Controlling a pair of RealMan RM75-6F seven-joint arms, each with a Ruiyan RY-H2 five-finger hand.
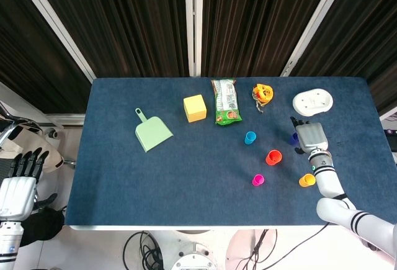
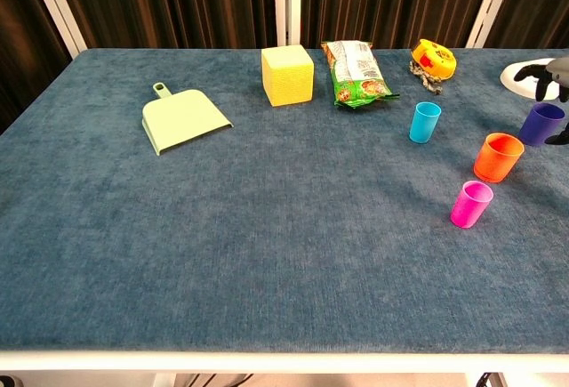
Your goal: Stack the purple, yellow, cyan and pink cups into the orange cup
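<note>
- Orange cup point(image 1: 273, 157) upright, right of table centre; pink cup point(image 1: 258, 180), yellow cup point(image 1: 306, 180), cyan cup point(image 1: 250, 137) around it.
- Purple cup point(image 2: 541, 124) beneath right hand point(image 1: 311, 137); grip unclear.
- Left hand point(image 1: 17, 186) off-table, fingers spread, empty.

No text, brand or number can be read anywhere in either view. The green snack packet point(image 2: 358, 73) lying on the counter point(image 2: 267, 253) carries printed markings on its face, perhaps lettering, but they are too small and blurred to make out. The cups, the yellow block point(image 2: 287, 75) and the pale green dustpan point(image 2: 181, 121) show plain surfaces with no visible labels.
</note>
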